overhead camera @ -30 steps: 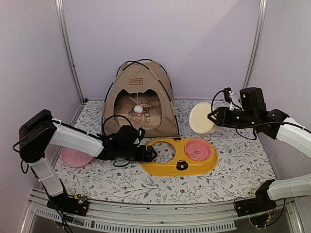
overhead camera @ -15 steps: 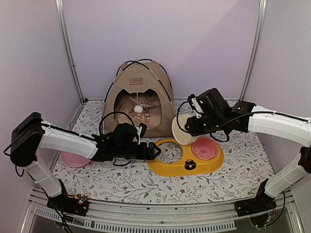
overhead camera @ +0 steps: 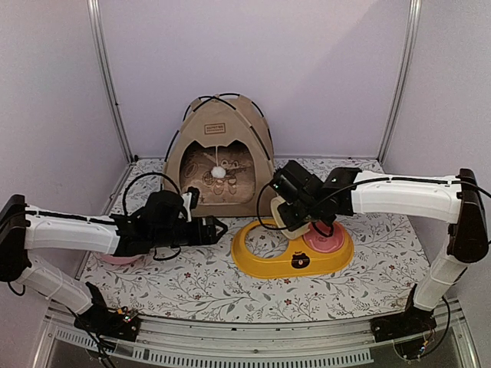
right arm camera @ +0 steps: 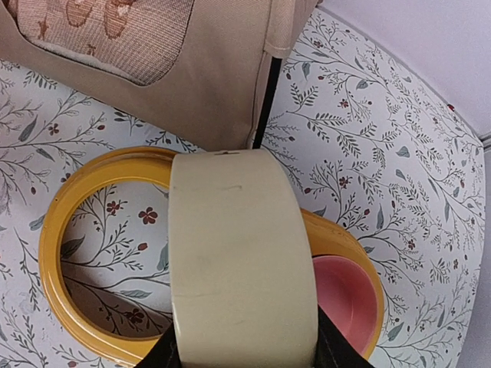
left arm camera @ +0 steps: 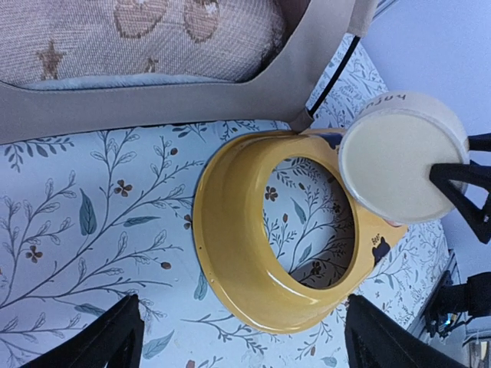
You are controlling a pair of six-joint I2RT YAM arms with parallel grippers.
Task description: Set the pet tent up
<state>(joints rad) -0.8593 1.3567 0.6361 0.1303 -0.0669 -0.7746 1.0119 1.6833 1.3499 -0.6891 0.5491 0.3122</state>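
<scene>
Clamping the cream bowl [right arm camera: 238, 268] across its sides, the right gripper [overhead camera: 295, 216] hangs over the yellow feeder [overhead camera: 261, 264], with the bowl tilted on edge above the feeder's empty left ring. A second ago this arm held the same bowl higher and slightly further right; it has since moved down and left over the feeder. From the wrist view I cannot tell whether the bowl's lower edge already touches the ring or hovers just above it. The pink bowl [overhead camera: 326, 241] sits seated in the feeder's right ring.

The left gripper [left arm camera: 245, 337] stands wide open with nothing between its fingers, pointed at the feeder's left end but now apart from it. A moment earlier it was right at that rim, and the feeder lies slightly further right than it did a second ago, so the nudge looks finished. A pink dish [overhead camera: 115, 257] lies on the tabletop [overhead camera: 368, 284] well to the feeder's left, partly under that arm.

Just behind the feeder, the pet tent [overhead camera: 222, 126] stands upright and unmoved, its black poles bowed over the peak, its front corner nearly at the feeder's back rim, and a bear-print cushion [overhead camera: 222, 182] inside. The shelter itself seems done; what remains, I judge, is lowering the cream bowl flat into the open ring.
</scene>
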